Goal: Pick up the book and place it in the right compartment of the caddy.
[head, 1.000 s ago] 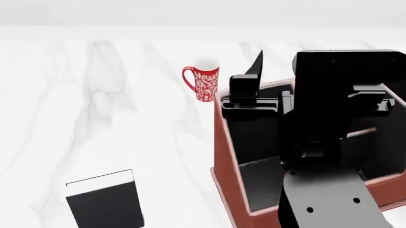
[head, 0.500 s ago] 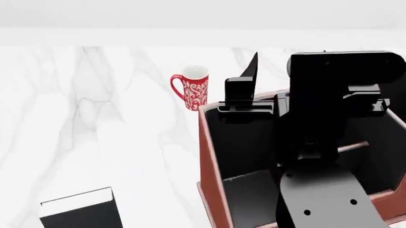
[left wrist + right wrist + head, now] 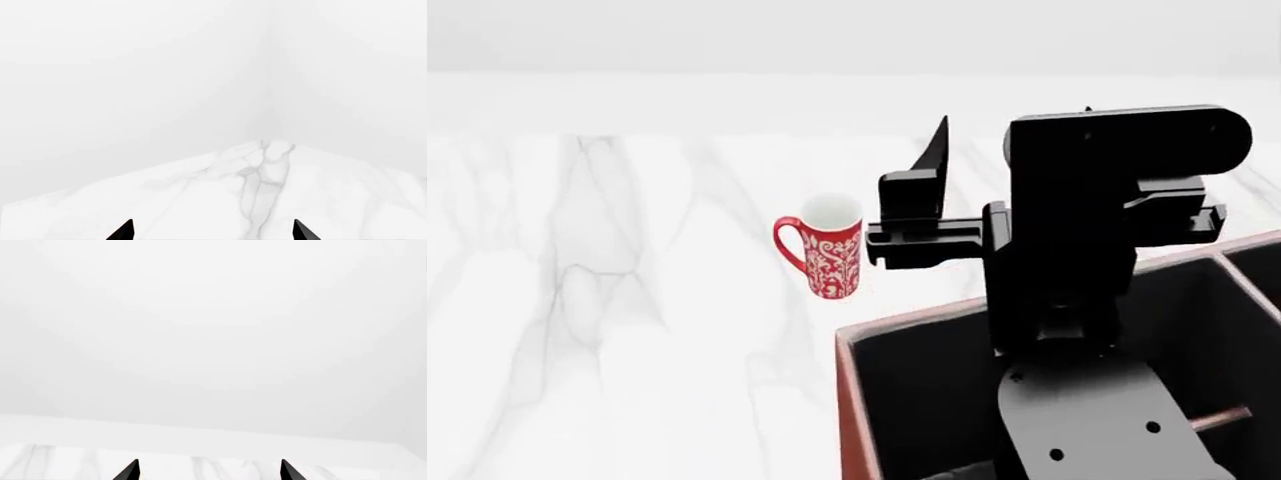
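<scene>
Right gripper (image 3: 209, 471): fingers spread, empty, raised above the caddy (image 3: 857, 370) (most of its far part shows, the near part cut off). Mug (image 3: 825, 246): left of that gripper. Book: out of every view. Left gripper (image 3: 212, 231): tips apart over the marble table (image 3: 200, 200).

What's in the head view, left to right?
Bare white marble tabletop → red patterned mug → black right gripper raised above the table → reddish-brown caddy with black interior, partly hidden by the arm. The book is out of view.
</scene>
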Tool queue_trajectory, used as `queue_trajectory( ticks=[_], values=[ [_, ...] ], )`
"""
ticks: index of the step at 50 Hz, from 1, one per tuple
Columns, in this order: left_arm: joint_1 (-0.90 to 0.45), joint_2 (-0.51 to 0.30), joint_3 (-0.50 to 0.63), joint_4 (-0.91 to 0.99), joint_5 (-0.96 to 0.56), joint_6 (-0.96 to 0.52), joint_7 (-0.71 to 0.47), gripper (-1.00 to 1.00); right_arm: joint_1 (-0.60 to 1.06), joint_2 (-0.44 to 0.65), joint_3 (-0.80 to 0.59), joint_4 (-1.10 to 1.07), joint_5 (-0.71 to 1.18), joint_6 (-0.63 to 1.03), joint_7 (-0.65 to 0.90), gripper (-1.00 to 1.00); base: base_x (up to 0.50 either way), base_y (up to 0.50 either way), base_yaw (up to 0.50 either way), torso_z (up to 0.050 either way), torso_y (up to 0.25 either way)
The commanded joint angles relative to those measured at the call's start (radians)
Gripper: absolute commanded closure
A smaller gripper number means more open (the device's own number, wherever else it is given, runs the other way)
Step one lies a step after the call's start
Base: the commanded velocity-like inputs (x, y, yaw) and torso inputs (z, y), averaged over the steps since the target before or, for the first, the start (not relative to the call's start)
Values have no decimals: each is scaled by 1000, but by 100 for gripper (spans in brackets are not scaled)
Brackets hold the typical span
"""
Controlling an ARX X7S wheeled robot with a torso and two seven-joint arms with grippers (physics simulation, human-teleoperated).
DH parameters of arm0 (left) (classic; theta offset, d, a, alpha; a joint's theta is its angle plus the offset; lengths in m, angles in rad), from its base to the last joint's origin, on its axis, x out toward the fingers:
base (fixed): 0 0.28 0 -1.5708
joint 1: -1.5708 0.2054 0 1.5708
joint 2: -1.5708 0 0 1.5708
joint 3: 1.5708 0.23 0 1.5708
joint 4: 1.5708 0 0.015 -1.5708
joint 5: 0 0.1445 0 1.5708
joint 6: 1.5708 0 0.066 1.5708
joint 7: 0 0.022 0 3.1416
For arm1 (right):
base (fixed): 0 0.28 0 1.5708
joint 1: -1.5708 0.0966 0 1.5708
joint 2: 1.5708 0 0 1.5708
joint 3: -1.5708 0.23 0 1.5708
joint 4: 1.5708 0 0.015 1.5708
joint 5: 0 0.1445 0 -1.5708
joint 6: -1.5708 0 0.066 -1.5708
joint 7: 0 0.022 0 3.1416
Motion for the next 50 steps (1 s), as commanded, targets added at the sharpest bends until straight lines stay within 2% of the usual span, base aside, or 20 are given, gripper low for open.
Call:
queue_trajectory(
  ticks=[1,9,10,14,17,19,22,27,28,29,30,32,34,36,39,42,46,50],
  values=[
    [2,-3,4,-5,-2,4,-3,-100,6,2,-12,-10,4,14,10,-100,0,0,0,0,0],
    [5,-6,4,-3,-3,6,-7,-100,94,-7,-41,-33,33,176,20,-100,0,0,0,0,0],
    [6,-5,4,-3,-3,7,-8,-100,113,-18,-12,-58,99,200,-40,-100,0,0,0,0,0],
    [7,-7,4,1,-4,6,-11,-100,218,-15,-48,-65,174,344,-102,-100,0,0,0,0,0],
    [6,-7,6,-5,-4,9,-10,-100,283,-66,29,-33,259,406,-165,-100,0,0,0,0,0],
    [5,-8,8,-10,-4,11,-10,-100,361,-29,-56,3,284,539,-146,-100,0,0,0,0,0],
    [4,-9,10,-10,-3,10,-11,-100,389,-16,-71,21,394,539,-195,-100,0,0,0,0,0],
    [10,-10,4,-7,-9,13,-14,-100,419,25,-227,47,461,508,-314,-100,0,0,0,0,0],
    [10,-10,4,-8,-9,12,-15,-100,410,33,-257,31,443,430,-334,-100,0,0,0,0,0],
    [10,-10,5,-8,-8,12,-16,-100,411,37,-264,22,468,429,-366,-100,0,0,0,0,0],
    [7,-11,7,-10,-6,11,-16,-100,405,67,-340,-21,440,364,-392,-100,0,0,0,0,0],
    [6,-12,10,-12,-6,11,-16,-100,404,37,-327,6,473,392,-403,-100,0,0,0,0,0],
    [5,-13,12,-10,-5,9,-17,-100,399,45,-406,-4,448,328,-438,-100,0,0,0,0,0],
    [5,-14,12,-9,-6,8,-18,-100,385,22,-424,-9,457,314,-446,-100,0,0,0,0,0],
    [5,-16,13,-7,-5,6,-21,-100,374,-8,-411,-18,482,305,-449,-100,0,0,0,0,0],
    [2,-18,16,-7,-3,1,-24,-100,381,-19,-492,-69,498,327,-464,-100,0,0,0,0,0],
    [-2,-19,20,-16,-3,5,-23,-100,366,-51,-508,-101,531,343,-459,-100,0,0,0,0,0],
    [-2,-20,21,-18,-3,6,-24,-100,342,-70,-599,-92,479,280,-452,-100,0,0,0,0,0]
  ],
)
